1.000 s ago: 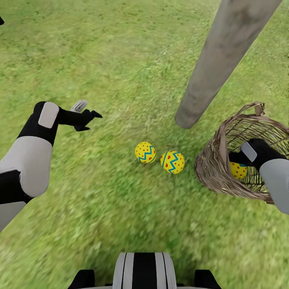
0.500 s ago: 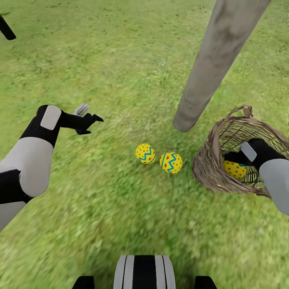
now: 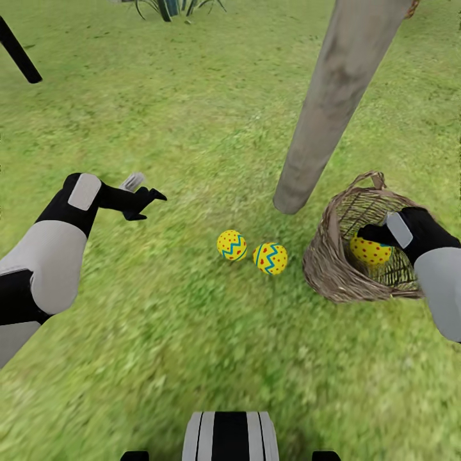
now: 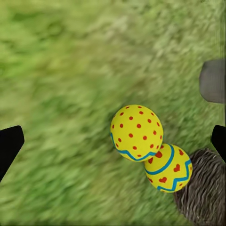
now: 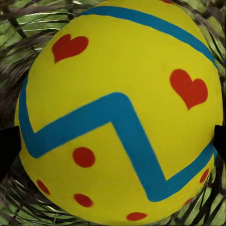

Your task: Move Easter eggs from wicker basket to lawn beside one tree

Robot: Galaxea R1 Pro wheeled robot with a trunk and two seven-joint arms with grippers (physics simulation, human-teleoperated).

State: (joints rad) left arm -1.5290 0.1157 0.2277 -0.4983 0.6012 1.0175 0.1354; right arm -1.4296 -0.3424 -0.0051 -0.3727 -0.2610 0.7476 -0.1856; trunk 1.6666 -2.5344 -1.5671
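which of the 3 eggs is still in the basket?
The egg at the right gripper, inside the wicker basket. The other two eggs lie side by side on the grass near the tree trunk.

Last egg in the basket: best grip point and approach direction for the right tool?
Grip the egg across its widest middle, one finger on each side, coming down through the open mouth of the wicker basket. The woven wall rings it, so no side approach is open. The right tool is already inside, its fingertips flanking the egg in the right wrist view; the surface is smooth and rounded, so stay centred.
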